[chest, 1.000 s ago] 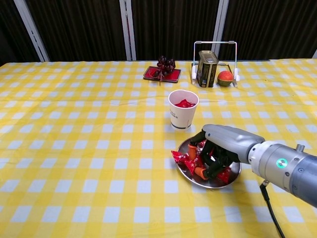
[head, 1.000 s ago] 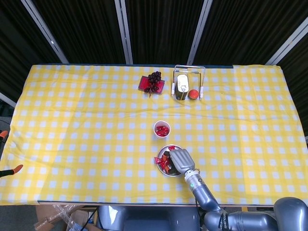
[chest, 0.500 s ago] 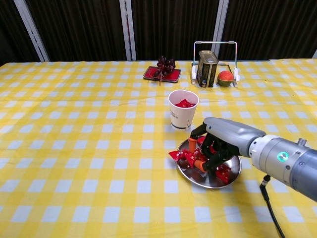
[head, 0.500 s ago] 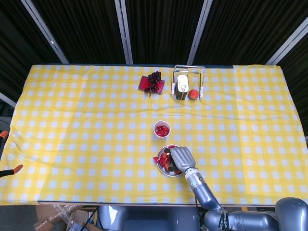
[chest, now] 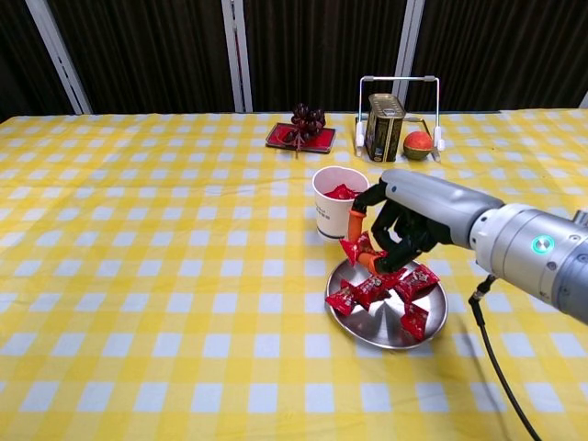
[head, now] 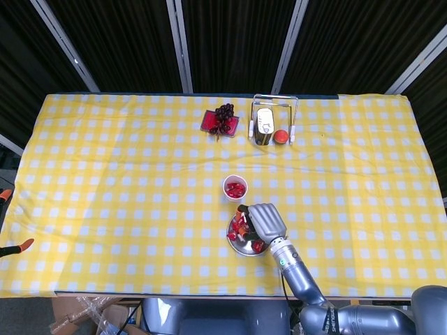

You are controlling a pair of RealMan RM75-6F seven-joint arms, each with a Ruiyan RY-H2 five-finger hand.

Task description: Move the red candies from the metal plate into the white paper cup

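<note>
Some red candies can be seen inside the white paper cup, so part of the job looks done. Several red candies are left on the metal plate, which sits just beside the cup. One candy is pinched in the right hand, which is held above the plate, close to the cup. The left hand is only just seen, at the far left.

Curtained lab, gingham-clothed table
</note>
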